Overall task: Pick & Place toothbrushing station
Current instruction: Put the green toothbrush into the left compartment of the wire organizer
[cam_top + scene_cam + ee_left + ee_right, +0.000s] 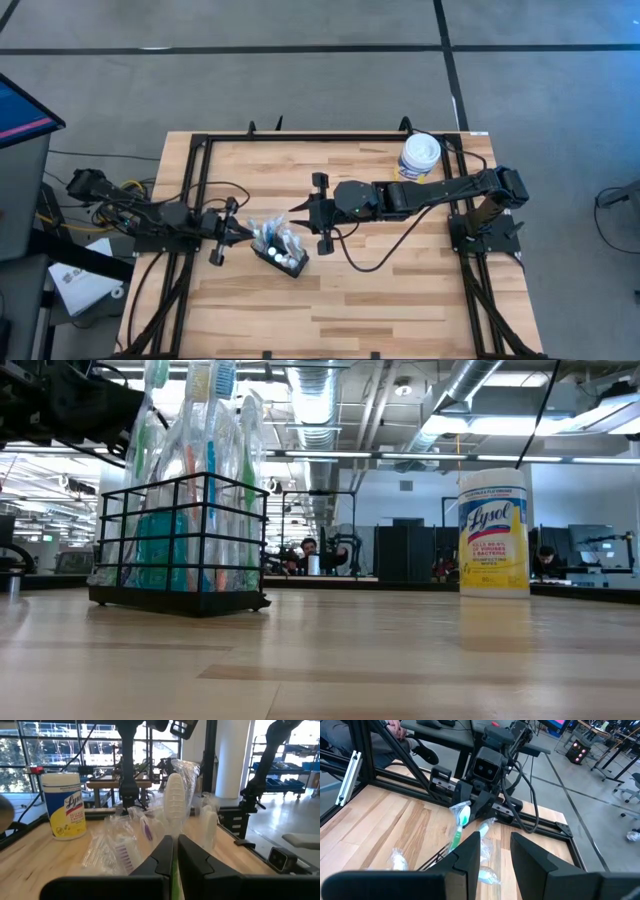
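The toothbrushing station (284, 254) is a small black wire holder standing on its base near the table's middle. It also shows in the low view (180, 545), filled with several plastic-wrapped toothbrushes. My left gripper (243, 234) is at the holder's left side, shut on one wrapped toothbrush (175, 800). My right gripper (298, 212) is open and empty. It hovers just beyond the holder's far right side, pointing toward the left arm. Its fingers (470, 851) show above the holder's rim. My left gripper (175, 840) pinches a wrapped toothbrush by its green handle (173, 872) between its two fingers. The fingers come about level from the table's left side. The white brush head (461, 815) stands up above the fingers. The brush's lower end is hidden.
A yellow Lysol canister with a white lid (420, 155) stands at the table's far right; it also shows in the low view (493, 530). Black frame rails run along the table's edges. Bare wood lies toward the near edge (330, 310).
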